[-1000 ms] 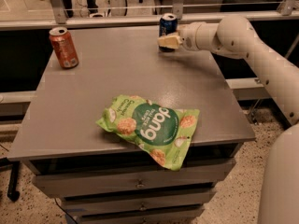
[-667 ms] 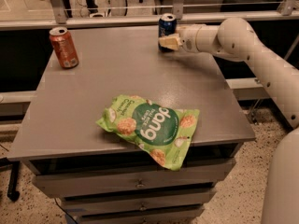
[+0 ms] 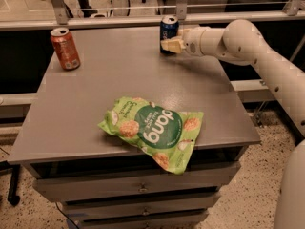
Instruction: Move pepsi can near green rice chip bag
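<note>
The pepsi can (image 3: pixel 168 26), dark blue with a silver top, stands upright at the far edge of the grey table (image 3: pixel 95 104), right of the middle. My gripper (image 3: pixel 168 42) reaches in from the right and is at the can's lower part, partly covering it. The green rice chip bag (image 3: pixel 153 129) lies flat near the table's front edge, with one corner hanging over it. The bag is well apart from the can and the gripper.
An orange-red soda can (image 3: pixel 65 48) stands upright at the table's far left corner. A metal rail (image 3: pixel 119 6) runs behind the table. Drawers (image 3: pixel 138 187) sit under the tabletop. My white arm (image 3: pixel 267 66) stretches along the table's right side.
</note>
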Controlling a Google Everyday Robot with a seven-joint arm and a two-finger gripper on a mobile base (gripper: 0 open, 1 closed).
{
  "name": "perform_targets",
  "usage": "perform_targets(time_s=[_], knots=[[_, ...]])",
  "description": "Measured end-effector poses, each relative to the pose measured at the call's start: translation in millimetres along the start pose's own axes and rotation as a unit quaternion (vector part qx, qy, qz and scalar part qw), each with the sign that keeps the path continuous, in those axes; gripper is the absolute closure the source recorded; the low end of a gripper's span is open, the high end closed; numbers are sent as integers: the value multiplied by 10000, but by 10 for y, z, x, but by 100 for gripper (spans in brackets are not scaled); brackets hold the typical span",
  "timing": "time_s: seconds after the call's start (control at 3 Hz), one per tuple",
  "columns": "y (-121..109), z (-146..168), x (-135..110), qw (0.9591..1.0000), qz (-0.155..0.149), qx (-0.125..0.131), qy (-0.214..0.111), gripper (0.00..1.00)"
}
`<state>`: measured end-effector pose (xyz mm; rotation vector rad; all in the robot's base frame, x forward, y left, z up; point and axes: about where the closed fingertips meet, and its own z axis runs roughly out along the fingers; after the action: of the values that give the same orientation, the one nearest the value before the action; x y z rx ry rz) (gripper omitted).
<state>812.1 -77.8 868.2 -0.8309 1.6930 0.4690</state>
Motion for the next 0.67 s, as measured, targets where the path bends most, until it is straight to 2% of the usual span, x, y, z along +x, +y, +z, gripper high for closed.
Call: perform_targets(time_s=[0.33,0.67], knots=[[109,-25,-51,9998,-17,-174,37,100],[442,-271,-294,9978,154,-605,226,100]])
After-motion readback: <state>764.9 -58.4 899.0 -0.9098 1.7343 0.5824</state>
